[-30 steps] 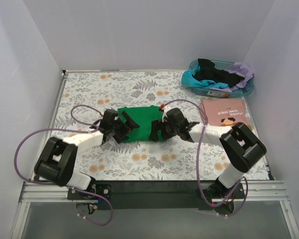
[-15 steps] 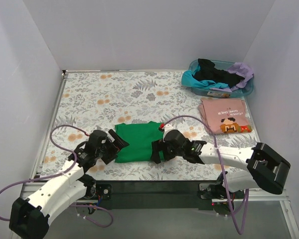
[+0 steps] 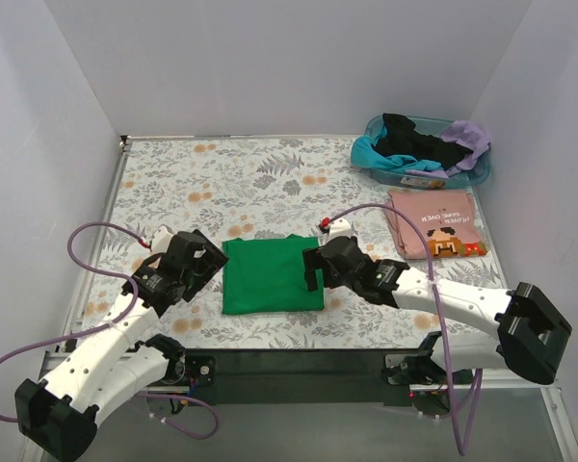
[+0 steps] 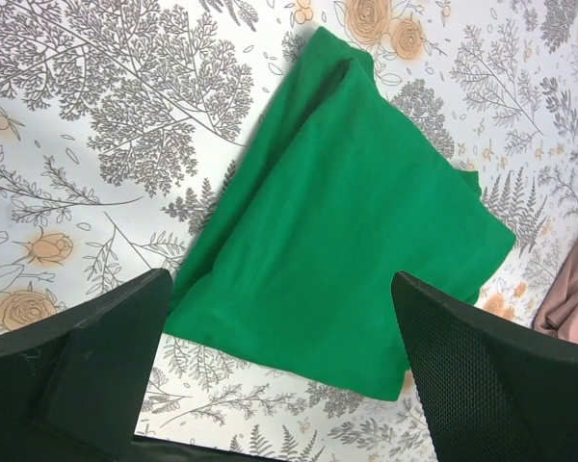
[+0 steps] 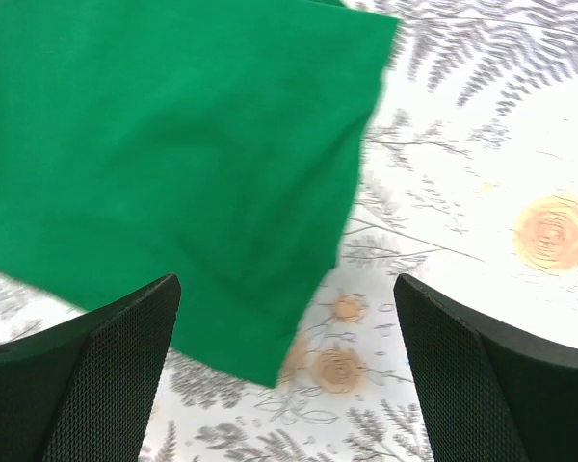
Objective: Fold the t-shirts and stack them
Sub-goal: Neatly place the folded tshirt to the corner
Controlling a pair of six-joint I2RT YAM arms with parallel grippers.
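One t-shirt [image 3: 272, 276] centre, second t-shirt [image 3: 433, 219] right, basket [image 3: 482, 171] behind

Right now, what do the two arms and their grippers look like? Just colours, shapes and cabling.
The left arm and right arm have white shells with bulky black joints. A thin purple cable loops loosely along each arm. The left gripper and right gripper are black, and their fingers are broad, with a fine mesh texture.
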